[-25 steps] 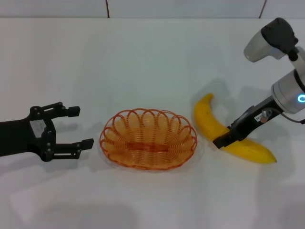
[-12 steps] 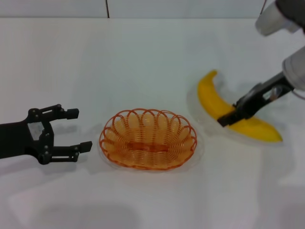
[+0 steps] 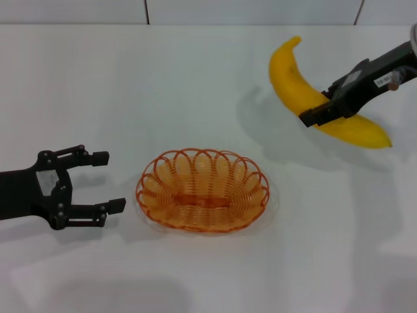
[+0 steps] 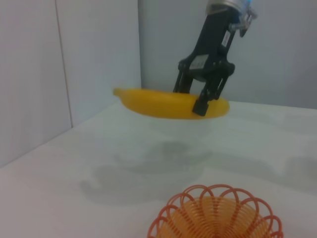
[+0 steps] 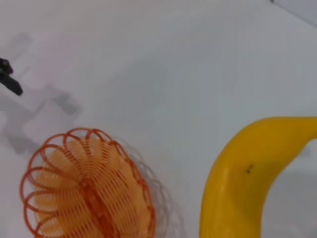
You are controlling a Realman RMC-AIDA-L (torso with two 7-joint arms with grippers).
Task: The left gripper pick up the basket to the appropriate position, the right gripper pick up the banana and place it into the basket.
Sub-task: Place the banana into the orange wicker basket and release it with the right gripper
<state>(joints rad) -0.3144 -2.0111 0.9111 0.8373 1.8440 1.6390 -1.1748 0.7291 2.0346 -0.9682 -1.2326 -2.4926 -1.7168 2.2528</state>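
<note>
The orange wire basket (image 3: 202, 190) sits on the white table at the centre; it also shows in the left wrist view (image 4: 218, 214) and the right wrist view (image 5: 86, 191). My right gripper (image 3: 317, 111) is shut on the yellow banana (image 3: 296, 81) and holds it in the air, high at the right, beyond the basket. The left wrist view shows that claw (image 4: 203, 96) gripping the banana (image 4: 158, 102) well above the table. The banana fills the corner of the right wrist view (image 5: 247, 178). My left gripper (image 3: 107, 182) is open and empty, low above the table just left of the basket.
A white table (image 3: 195, 85) spreads all around the basket. A white wall (image 4: 64, 64) stands behind it in the left wrist view. The banana's shadow (image 3: 273, 134) falls on the table right of centre.
My right gripper has lifted the banana off the table and raised it up and away. The left gripper has stayed about where it was and stays open. The basket has not moved.
</note>
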